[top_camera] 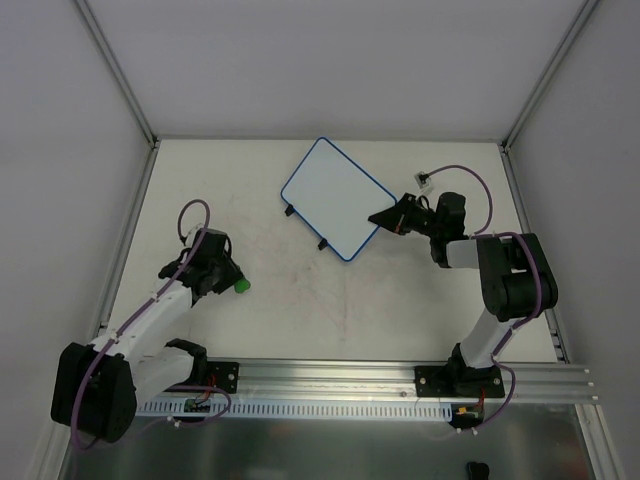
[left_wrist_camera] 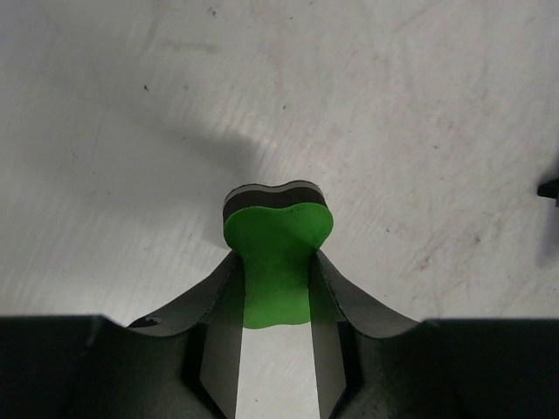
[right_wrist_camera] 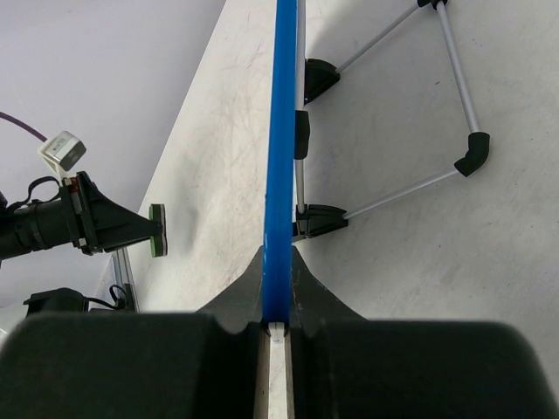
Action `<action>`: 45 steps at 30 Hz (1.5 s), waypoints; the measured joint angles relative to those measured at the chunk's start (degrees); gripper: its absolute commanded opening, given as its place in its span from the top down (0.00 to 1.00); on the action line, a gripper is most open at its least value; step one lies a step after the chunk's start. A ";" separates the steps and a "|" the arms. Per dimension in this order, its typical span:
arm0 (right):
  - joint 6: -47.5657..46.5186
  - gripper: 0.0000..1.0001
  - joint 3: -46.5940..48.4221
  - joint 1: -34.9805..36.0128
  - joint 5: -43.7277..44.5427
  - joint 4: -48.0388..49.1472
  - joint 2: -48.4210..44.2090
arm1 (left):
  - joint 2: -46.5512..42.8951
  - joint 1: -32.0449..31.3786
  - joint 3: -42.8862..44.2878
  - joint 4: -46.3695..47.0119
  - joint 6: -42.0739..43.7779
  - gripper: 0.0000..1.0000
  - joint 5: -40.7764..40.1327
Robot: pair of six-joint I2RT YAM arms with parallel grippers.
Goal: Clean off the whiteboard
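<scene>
Right gripper [top_camera: 384, 217] clamped on whiteboard [top_camera: 335, 195] rim, likely steadying it. Left gripper [left_wrist_camera: 276, 264] pinches green eraser [left_wrist_camera: 278, 229], well left of the whiteboard.

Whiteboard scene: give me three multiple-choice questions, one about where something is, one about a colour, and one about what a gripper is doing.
1. Where is the whiteboard?
A. Far middle of the table
B. Near left corner
C. On the front rail

2. What colour is the block in the left gripper?
A. Red
B. Green
C. Yellow

3. What is the right gripper doing?
A. Open above the board
B. Shut on the board's blue rim
C. Shut on nothing

Answers:
1 A: the top view shows it at the far side, about midway across.
2 B: the left wrist view shows it green between the fingers.
3 B: the right wrist view shows the rim pinched between the fingers.
</scene>
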 measured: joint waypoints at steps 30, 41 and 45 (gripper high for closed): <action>0.09 1.00 -0.42 0.15 -0.28 0.90 0.00 | 13.57 0.00 2.29 -1.90 2.64 0.67 8.81; 0.13 1.00 -0.42 0.31 -0.57 1.22 0.00 | 7.54 0.00 2.27 -1.90 2.97 0.40 9.16; 0.13 1.00 -0.42 0.37 -0.57 1.22 0.00 | 5.44 0.00 2.03 -1.81 3.02 0.38 9.27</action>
